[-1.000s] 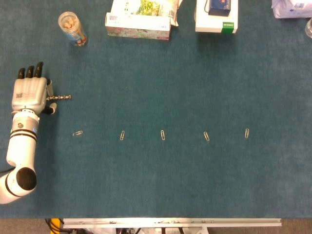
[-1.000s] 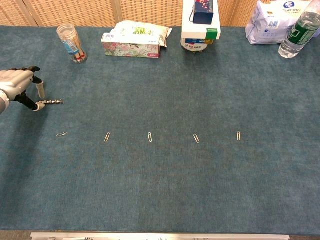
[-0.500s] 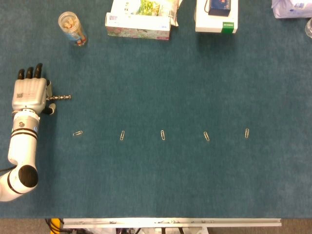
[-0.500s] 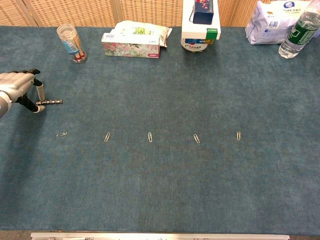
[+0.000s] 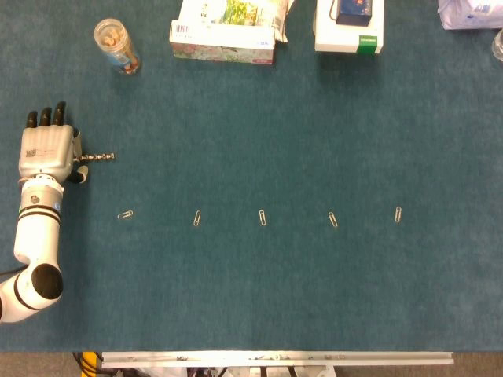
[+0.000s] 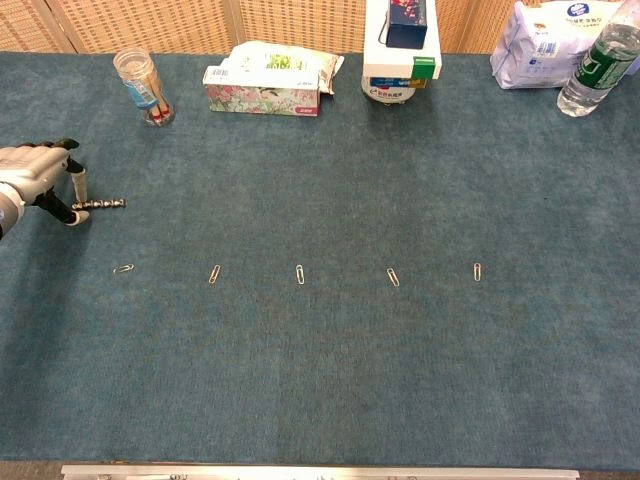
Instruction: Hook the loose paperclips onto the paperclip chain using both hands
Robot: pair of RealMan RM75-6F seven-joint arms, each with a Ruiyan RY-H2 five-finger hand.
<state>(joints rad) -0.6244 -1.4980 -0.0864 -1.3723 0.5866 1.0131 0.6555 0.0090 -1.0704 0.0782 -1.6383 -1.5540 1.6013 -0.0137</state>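
L hand at far-left table edge, pinching end of paperclip chain.
Chain lies flat on the mat, pointing right. Loose paperclips in a row nearer the front, well apart. R hand not visible.

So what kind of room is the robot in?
Probably an office or lab set up for practice. There's a table with a blue cloth, everyday stuff along the back like a tissue box and a water bottle, and paperclips laid in a neat row.
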